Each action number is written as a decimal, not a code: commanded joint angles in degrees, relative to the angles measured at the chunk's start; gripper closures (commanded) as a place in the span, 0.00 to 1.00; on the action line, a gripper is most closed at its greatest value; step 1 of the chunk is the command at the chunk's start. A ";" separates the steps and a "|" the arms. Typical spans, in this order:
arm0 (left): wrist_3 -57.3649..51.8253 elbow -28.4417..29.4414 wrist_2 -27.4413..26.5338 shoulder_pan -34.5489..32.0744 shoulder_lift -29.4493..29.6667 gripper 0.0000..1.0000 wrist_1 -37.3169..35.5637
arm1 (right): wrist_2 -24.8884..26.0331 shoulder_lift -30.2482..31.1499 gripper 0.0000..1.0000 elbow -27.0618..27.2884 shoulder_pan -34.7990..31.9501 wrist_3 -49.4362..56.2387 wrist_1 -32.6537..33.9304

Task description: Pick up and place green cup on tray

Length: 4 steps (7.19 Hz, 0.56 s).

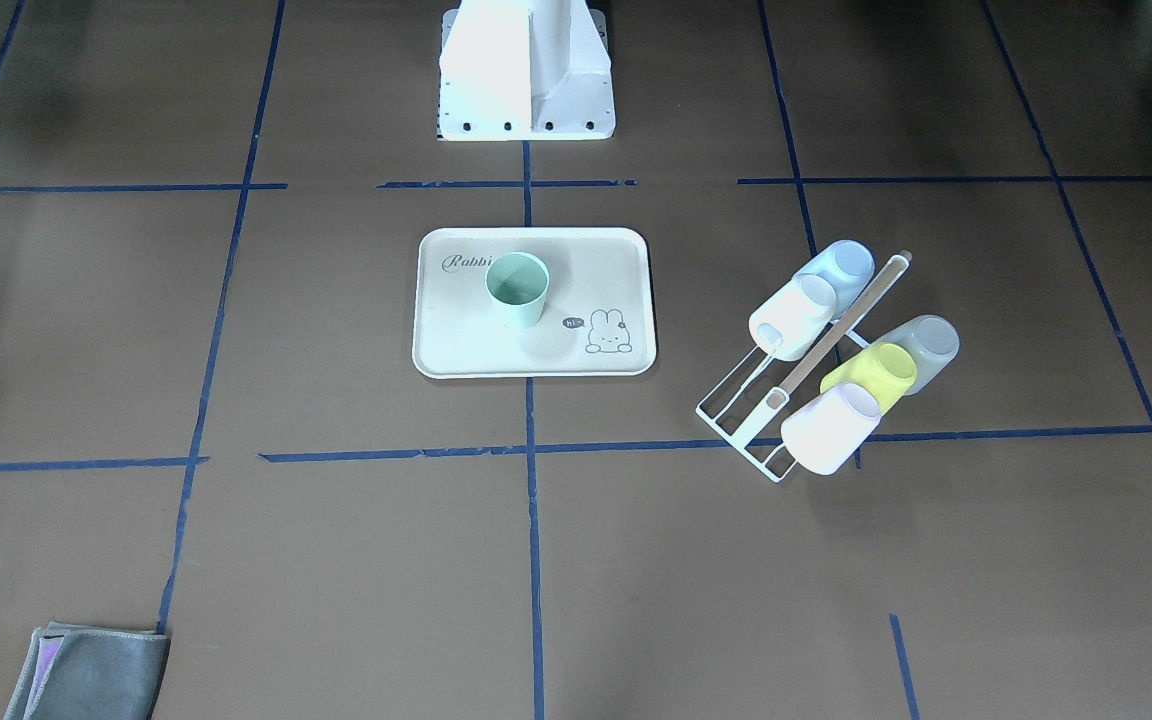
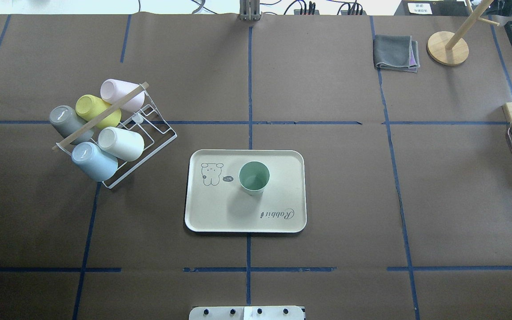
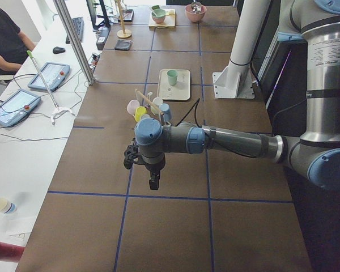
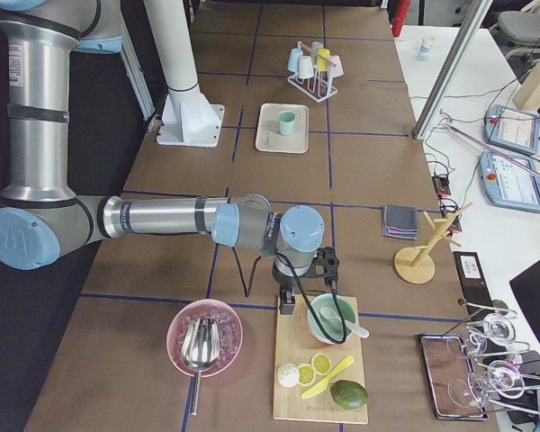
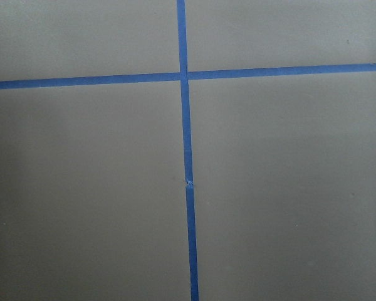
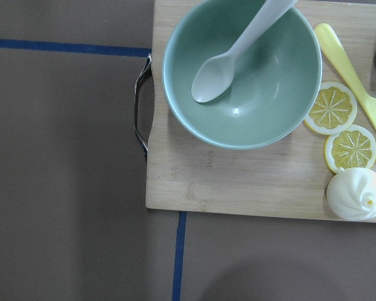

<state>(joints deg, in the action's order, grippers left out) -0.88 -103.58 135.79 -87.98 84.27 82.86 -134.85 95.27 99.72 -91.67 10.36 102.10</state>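
standing upright with its mouth up, the green cup (image 2: 254, 178) sits on the tray (image 2: 220, 213) near the tray's middle, just right of the bunny drawing (image 2: 211, 174) in the overhead view. well to the left of the tray, a white wire rack (image 2: 149, 133) holds cups lying tilted on its pegs (pink cup (image 2: 116, 91), yellow-green cup (image 2: 94, 109), grey cup (image 2: 65, 119), white cup (image 2: 122, 143), light blue cup (image 2: 94, 161)). both arms are well apart from the tray. the left gripper (image 3: 153, 180) hangs low over bare brown table (image 5: 81, 188) crossed by blue tape (image 5: 187, 188), at the table's left end. the right gripper (image 4: 288, 301) hovers at the far right end, over the edge of a wooden board (image 6: 238, 182) bearing a green bowl (image 6: 241, 106) with a white spoon (image 6: 232, 56). both grippers are fully open and hold nothing.
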 commanded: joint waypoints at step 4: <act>-0.09 0.05 -0.44 0.09 -0.42 0.00 -0.06 | -0.33 -0.17 0.00 0.56 0.00 -0.08 -0.14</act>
<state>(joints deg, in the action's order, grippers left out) -0.90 -103.57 135.65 -87.90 83.92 82.79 -135.16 95.03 100.01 -91.67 10.35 101.97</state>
